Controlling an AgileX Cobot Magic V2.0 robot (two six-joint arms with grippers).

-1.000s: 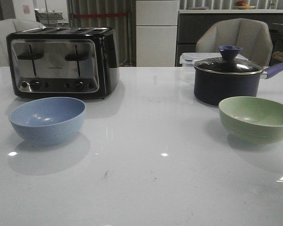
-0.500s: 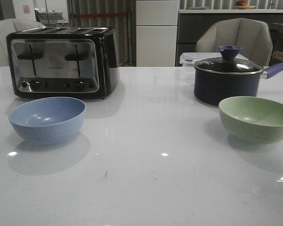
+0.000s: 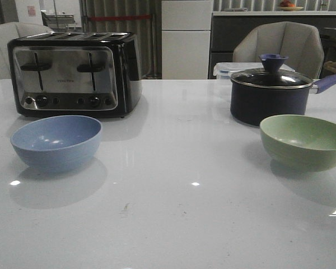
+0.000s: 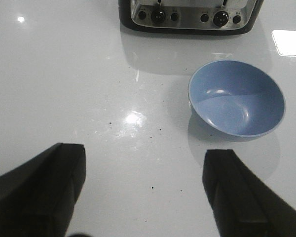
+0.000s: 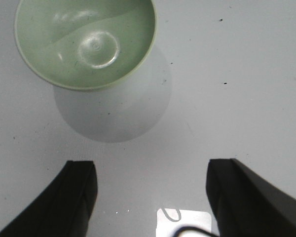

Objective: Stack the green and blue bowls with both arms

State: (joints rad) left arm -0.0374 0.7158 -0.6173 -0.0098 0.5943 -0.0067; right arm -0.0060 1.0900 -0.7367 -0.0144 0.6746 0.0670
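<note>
On table: blue bowl, green bowl unmoved | both end effectors wide

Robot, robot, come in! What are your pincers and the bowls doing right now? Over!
Left pincer open, empty. Right pincer open, empty. Blue bowl and green bowl apart, unstacked. Nothing between them on the table.

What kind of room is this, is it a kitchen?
Probably a kitchen or dining area, maybe a mock-up one for robot testing. A toaster and a lidded saucepan stand on a white table with two bowls, chairs sit behind it, and cabinets line the back wall.
</note>
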